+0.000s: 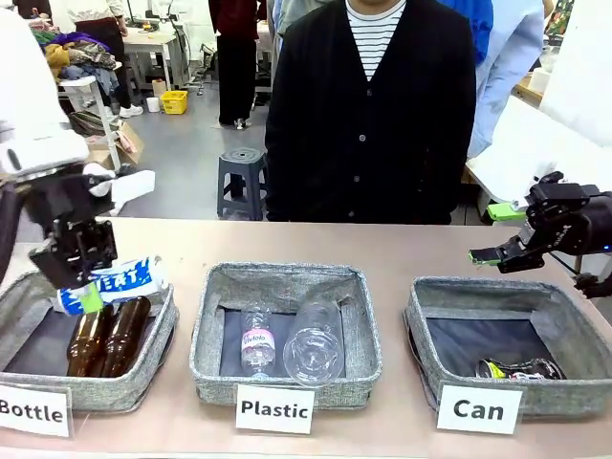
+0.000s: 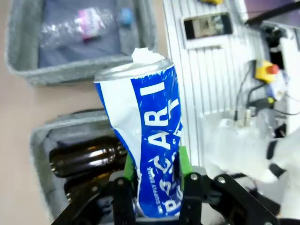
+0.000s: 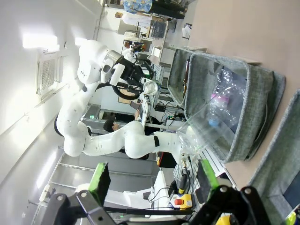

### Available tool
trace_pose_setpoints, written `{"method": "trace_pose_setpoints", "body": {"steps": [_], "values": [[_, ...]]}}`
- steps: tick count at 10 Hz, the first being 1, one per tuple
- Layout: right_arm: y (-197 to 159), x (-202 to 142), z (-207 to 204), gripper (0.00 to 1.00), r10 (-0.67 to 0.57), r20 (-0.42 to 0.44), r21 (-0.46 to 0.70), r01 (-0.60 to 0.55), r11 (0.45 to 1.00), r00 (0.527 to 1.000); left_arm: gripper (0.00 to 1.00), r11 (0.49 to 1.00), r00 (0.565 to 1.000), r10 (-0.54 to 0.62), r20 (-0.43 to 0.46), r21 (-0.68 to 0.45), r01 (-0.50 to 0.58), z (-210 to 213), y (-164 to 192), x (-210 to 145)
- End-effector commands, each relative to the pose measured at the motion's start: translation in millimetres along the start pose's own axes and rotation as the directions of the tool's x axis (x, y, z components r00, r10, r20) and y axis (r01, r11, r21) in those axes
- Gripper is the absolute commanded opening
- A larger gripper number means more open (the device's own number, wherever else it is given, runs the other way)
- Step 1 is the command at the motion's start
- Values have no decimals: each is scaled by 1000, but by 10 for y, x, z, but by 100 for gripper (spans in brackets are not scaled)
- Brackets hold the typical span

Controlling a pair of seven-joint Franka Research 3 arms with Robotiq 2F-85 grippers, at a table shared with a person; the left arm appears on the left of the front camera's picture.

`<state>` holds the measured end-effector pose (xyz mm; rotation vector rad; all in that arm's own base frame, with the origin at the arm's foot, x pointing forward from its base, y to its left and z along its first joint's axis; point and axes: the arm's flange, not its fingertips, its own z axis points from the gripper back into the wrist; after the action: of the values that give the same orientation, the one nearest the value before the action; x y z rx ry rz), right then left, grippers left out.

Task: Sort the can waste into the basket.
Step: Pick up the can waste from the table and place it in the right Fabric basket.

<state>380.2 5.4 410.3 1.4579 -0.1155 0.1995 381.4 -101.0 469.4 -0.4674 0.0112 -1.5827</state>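
Observation:
A crushed blue and white can hangs just above the basket carded "Bottle", and my left gripper is shut on it. In the left wrist view the can stands between the green pads, over the brown bottles. The grey basket carded "Can" stands at the right, with a dark crushed can lying in it. My right gripper hovers open over that basket's far rim, nothing between its fingers.
The middle basket carded "Plastic" holds clear plastic bottles. Two brown glass bottles lie in the Bottle basket. A person in a dark cardigan stands at the table's far side. A bare strip of table runs behind the baskets.

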Motion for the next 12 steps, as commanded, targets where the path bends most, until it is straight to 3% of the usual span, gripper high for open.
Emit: {"method": "trace_pose_setpoints", "body": {"steps": [1,3,4,5,6,7,8,12], "values": [[10,-9,-2,100,10,-4,3,-10,1000,1000,0,999,997,-5,-73,-39,2,285,385,262],[-2,1,-2,100,0,-1,0,0,1000,1000,0,999,997,-5,-73,-39,2,285,385,262],[178,-127,-84,100,5,-44,-92,-9,996,999,41,1000,999,-11,-43,-12,11,126,227,209],[230,-303,-46,100,-73,-76,-181,58,982,994,41,996,998,38,59,83,-43,-48,166,410],[294,-492,55,100,-144,-51,-311,121,943,988,41,979,975,-38,220,201,-7,-108,99,806],[402,-741,154,100,-168,-17,-419,146,896,986,41,962,941,-95,324,273,3,-152,-20,1261],[523,-1065,282,100,-145,40,-519,144,842,989,41,950,928,-156,340,307,47,-288,-95,1715],[895,-2075,740,100,-105,132,-617,164,770,986,41,932,924,-241,298,335,135,-541,-97,3318]]}}
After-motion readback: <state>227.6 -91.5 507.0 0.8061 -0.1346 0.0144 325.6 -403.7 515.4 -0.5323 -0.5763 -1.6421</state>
